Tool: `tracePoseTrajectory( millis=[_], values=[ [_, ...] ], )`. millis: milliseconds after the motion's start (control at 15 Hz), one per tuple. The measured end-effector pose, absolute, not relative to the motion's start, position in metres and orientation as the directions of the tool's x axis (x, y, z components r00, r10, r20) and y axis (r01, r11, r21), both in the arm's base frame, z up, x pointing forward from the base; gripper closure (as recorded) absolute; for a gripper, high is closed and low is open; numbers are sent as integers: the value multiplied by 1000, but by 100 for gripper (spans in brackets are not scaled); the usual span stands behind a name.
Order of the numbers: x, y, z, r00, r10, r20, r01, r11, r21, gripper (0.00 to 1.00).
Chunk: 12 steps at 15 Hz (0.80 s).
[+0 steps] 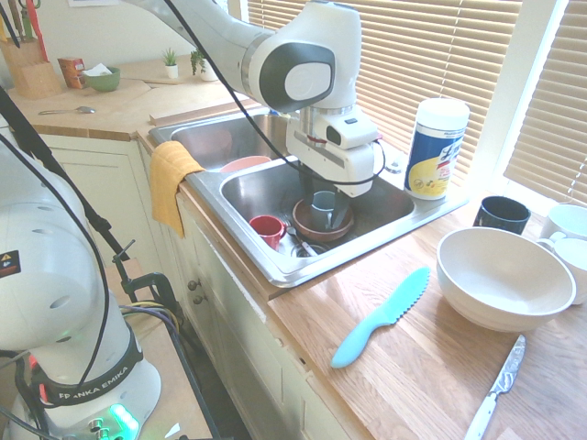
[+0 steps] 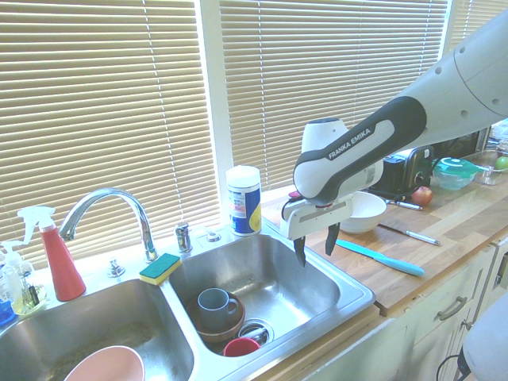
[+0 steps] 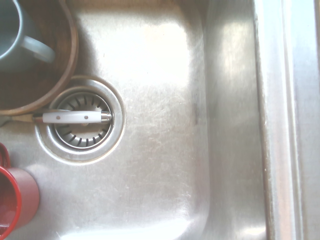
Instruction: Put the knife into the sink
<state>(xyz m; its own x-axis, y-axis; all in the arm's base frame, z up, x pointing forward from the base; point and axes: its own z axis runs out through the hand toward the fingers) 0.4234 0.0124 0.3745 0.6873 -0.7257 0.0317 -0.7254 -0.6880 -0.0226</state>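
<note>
The light turquoise knife (image 1: 381, 316) lies flat on the wooden counter to the right of the sink (image 1: 275, 268), its blade pointing away from the counter's front edge; it shows again (image 2: 381, 259) beyond the sink's right rim (image 2: 353, 305). My gripper (image 2: 316, 244) hangs over the right basin, open, its two dark fingers pointing down with nothing between them. It is well apart from the knife. From the wrist I see the bare steel floor of the sink (image 3: 165, 125) and its drain (image 3: 80, 122).
In the right basin a grey mug (image 2: 214, 302) stands in a brown bowl (image 1: 323, 225), with a red cup (image 1: 267, 228) beside them. On the counter are a white bowl (image 1: 503, 278), a metal knife (image 1: 497, 387), a black mug (image 1: 501, 214) and a wipes canister (image 1: 436, 147).
</note>
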Motion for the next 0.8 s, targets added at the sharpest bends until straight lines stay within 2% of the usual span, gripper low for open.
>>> tracePoseTrajectory(
  millis=[267, 600, 800],
  values=[
    [425, 11, 376, 724, -689, 40, -688, -725, -29, 0],
    [414, -36, 383, 896, -442, 34, -443, -896, 25, 0],
    [402, -81, 375, 932, -363, 24, -363, -928, 77, 0]
  ],
)
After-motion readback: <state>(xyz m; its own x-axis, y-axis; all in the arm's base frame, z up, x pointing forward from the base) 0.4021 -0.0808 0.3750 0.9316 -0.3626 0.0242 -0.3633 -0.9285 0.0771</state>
